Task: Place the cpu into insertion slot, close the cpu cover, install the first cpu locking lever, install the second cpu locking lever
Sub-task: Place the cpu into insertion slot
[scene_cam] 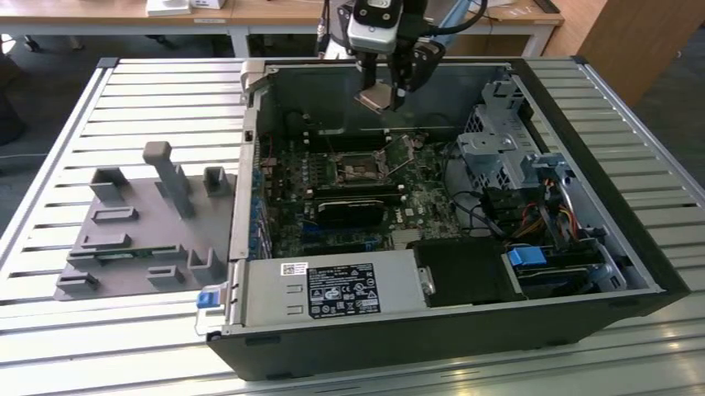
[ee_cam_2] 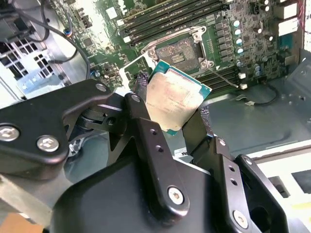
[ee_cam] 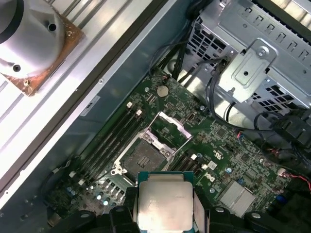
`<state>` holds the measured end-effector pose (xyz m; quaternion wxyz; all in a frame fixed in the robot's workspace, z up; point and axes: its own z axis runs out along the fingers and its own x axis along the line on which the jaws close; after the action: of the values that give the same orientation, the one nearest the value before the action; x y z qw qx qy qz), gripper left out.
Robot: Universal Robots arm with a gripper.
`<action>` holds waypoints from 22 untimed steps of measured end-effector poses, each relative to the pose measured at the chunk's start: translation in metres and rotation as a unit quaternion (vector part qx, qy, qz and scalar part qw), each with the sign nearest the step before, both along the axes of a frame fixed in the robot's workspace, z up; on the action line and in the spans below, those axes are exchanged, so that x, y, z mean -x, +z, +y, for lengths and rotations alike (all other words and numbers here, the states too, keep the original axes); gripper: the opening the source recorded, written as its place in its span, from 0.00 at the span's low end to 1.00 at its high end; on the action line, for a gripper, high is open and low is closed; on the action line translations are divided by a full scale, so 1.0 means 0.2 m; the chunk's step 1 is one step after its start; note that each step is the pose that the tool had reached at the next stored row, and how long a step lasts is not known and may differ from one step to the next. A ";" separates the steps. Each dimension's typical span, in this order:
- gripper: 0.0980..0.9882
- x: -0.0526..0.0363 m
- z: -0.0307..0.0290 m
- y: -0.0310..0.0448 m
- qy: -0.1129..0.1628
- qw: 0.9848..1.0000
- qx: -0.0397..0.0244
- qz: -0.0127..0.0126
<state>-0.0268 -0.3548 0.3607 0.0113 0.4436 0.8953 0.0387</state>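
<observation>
One slatted desk (scene_cam: 111, 107) carries an open computer case (scene_cam: 441, 330) lying on its side. The arm (scene_cam: 380, 21) comes down from above the case's far wall, with its wrist pointing downward into the case. The jaws hang in the air over the green motherboard (scene_cam: 424, 210), touching nothing inside the case.

Below the jaws and well apart from them, the cpu cover (ee_cam: 174, 124) stands swung up, a thin silvery frame with a square cut-out. Just beside it lies the insertion slot (ee_cam: 142, 159), bare, with a dark centre and a metal rim.

The jaws pinch the cpu (ee_cam_2: 175, 97) between them by two opposite edges. It is a small flat square with a pale silvery-beige top and a thin green border. In both wrist views its top faces the camera, and in the exterior view it sits tilted.
</observation>
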 end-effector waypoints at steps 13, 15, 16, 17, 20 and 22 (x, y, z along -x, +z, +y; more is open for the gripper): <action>0.50 0.000 0.001 -0.006 -0.079 0.997 0.000 0.000; 0.50 0.000 0.001 -0.007 -0.093 0.996 0.000 0.000; 0.50 0.000 0.001 -0.007 -0.100 0.995 0.000 0.000; 0.50 0.000 0.001 -0.008 -0.106 0.994 0.000 0.000; 0.50 0.000 0.001 -0.009 -0.127 0.992 0.000 0.000; 0.50 0.000 0.001 -0.010 -0.142 0.990 0.000 0.000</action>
<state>-0.0268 -0.3547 0.3586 0.0169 0.5661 0.8234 0.0364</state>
